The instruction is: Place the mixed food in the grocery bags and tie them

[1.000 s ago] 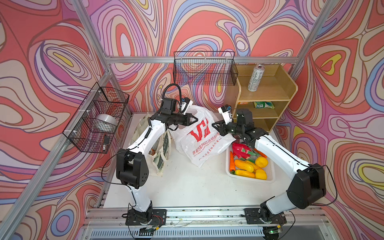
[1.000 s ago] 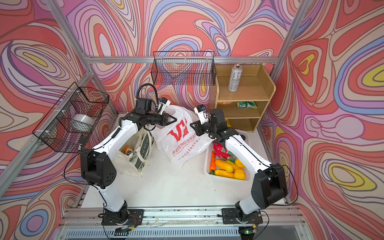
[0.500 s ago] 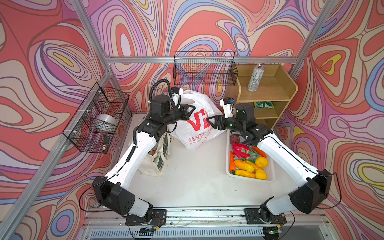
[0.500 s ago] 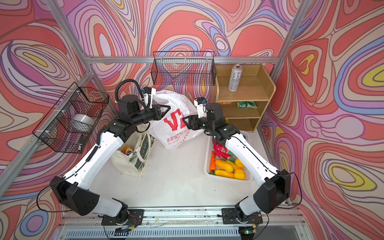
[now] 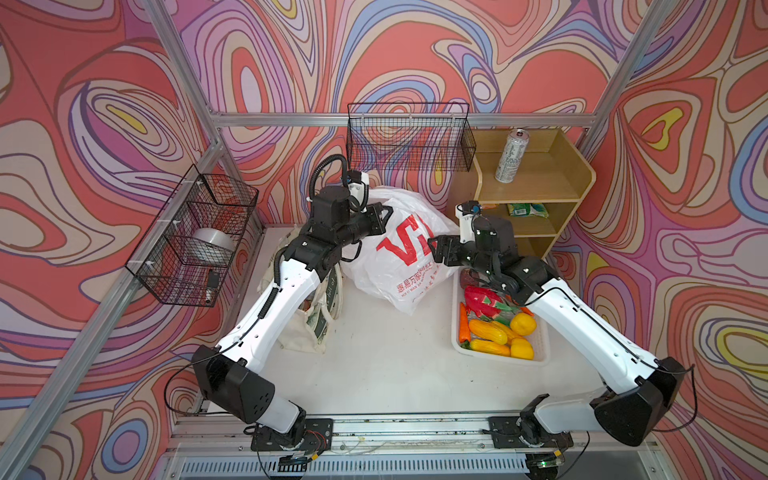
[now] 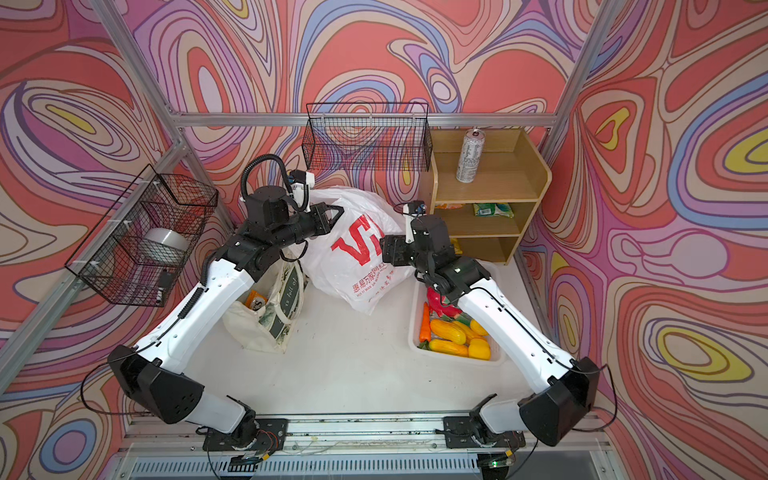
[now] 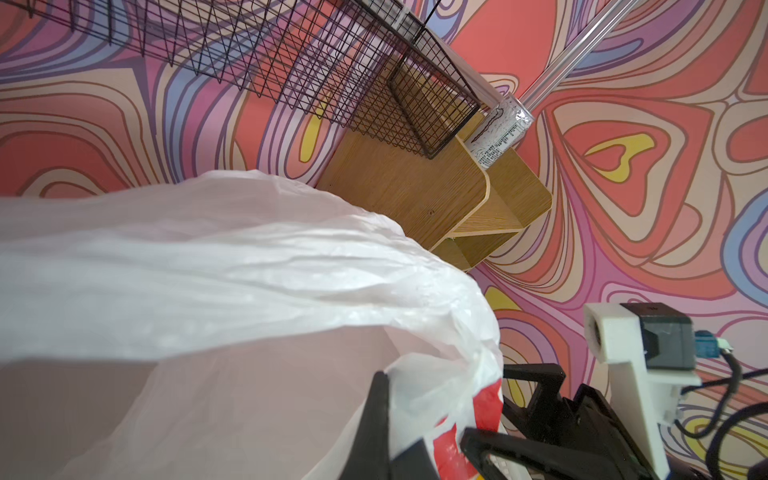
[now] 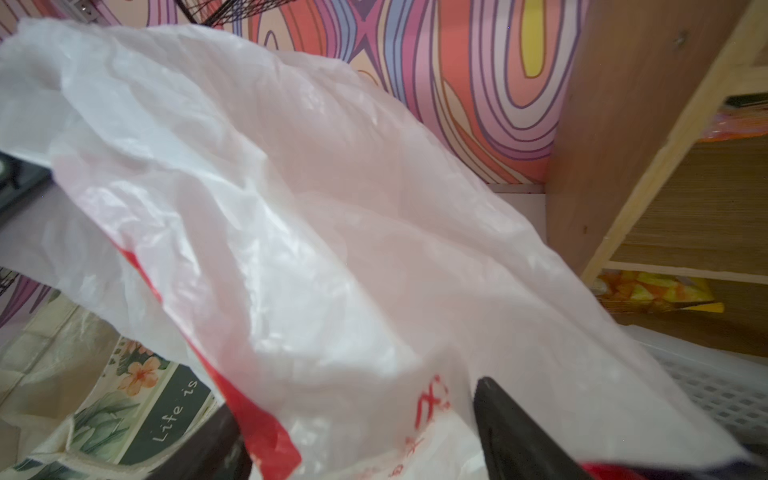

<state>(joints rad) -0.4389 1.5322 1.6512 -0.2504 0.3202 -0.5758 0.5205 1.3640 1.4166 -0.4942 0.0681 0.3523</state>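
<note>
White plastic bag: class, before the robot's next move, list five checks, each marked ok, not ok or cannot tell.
1. Left tool shut on white plastic bag, holding it up: ok.
2. Right tool open, film between its jaws: ok.
3. Bag mouth spread for loading: cannot tell.
4. Toy produce packed: not ok, lies in the basket.
5. Can packed: not ok, stands on the shelf.

The plastic bag (image 5: 399,257) sits far centre on the table (image 5: 395,374). Just left of it stands the tote (image 5: 320,316). To its right and nearer lies the basket (image 5: 500,359), with produce (image 5: 488,331) in it. Behind the basket, far right, the shelf unit (image 5: 536,189) carries 1 can (image 5: 510,157) on top and a packet (image 5: 527,210) 1 level below.
</note>
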